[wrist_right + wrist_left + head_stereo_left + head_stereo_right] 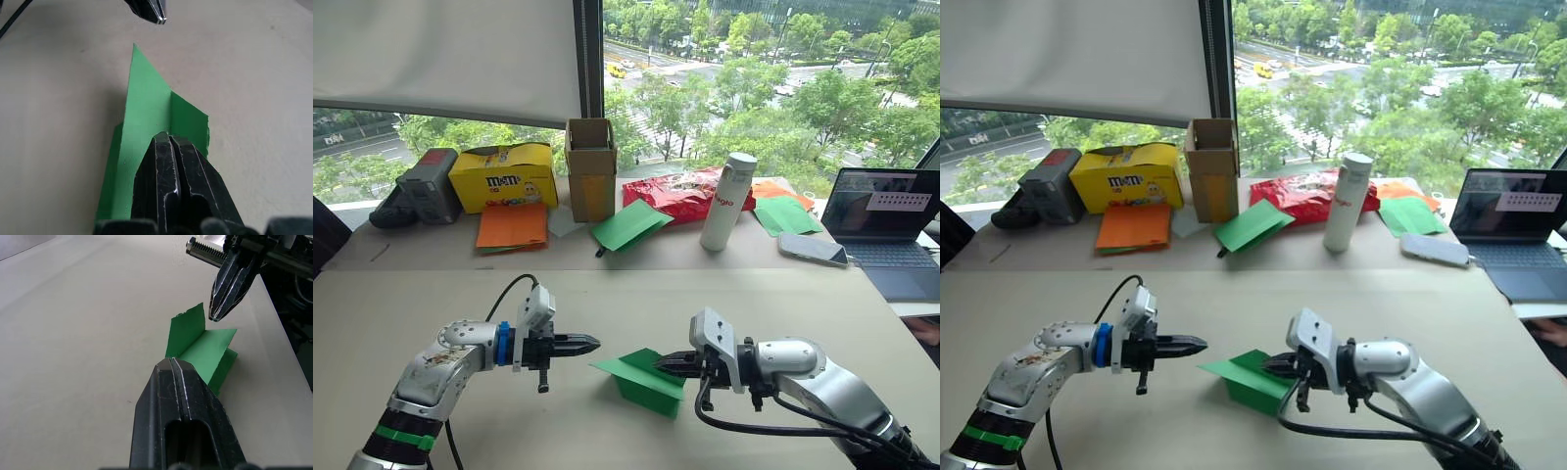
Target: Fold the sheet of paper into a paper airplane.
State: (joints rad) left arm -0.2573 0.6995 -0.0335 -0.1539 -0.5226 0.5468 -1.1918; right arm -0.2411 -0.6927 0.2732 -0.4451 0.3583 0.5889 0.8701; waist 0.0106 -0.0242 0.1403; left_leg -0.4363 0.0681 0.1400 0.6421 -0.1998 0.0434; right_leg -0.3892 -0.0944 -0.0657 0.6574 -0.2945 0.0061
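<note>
Green paper airplane [641,380] sits on the pale desk [607,304] in the near centre, already a layered wedge: a flat wing panel on top, folded body beneath, pointed nose aimed toward 9 o'clock in the head views. Right gripper [668,364] comes in from 3 o'clock; its jaws are pressed together above the rear edge of the upper wing, clear of it, and the right wrist view shows the black tips lying over the green panel, but it holds nothing. Left gripper [590,344] hovers at 9 o'clock of the plane, near the nose but apart from it, jaws closed tight with nothing between them; the head views show a gap of bare desk between its tips and the paper. At the far edge of the desk, around 12 o'clock, lie spare sheets: orange paper [512,226] and another green sheet [628,224], beside a cardboard box [591,168] and a white bottle [727,201]. Judgement: folding is nearly done; the step in hand appears to be shaping or creasing the wing. Next move likely calls for the right jaws to open and then close again, while the left stay shut. Thin paper, easily dragged or crumpled.
</note>
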